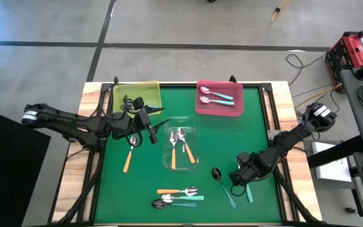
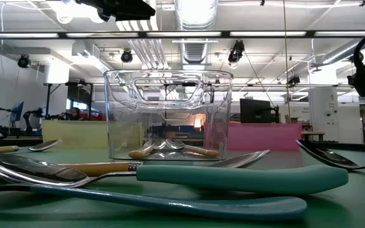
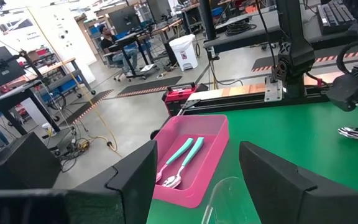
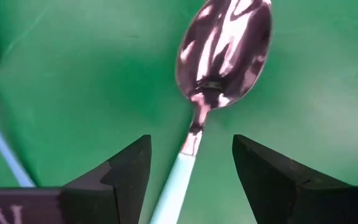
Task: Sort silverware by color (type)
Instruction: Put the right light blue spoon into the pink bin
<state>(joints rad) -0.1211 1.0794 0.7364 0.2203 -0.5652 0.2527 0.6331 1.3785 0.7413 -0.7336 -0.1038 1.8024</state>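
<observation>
The right gripper (image 1: 249,181) sits low over the green mat (image 1: 257,120) at the near right, jaws apart, straddling the handle of a teal-handled spoon (image 4: 219,56); only the right wrist view shows the fingers (image 4: 124,174) clear of that handle.

The left gripper (image 1: 156,130) hangs beside the yellow tray (image 1: 136,94), jaws apart and empty. Its wrist view looks onto the pink tray (image 3: 194,158), which holds two teal spoons (image 3: 182,158).

The clear tray (image 1: 181,148) at centre holds orange-handled spoons (image 1: 183,144). One orange spoon (image 1: 130,154) lies beside the left gripper. Mixed spoons (image 1: 178,197) lie at the near edge, filling the low view's foreground.
</observation>
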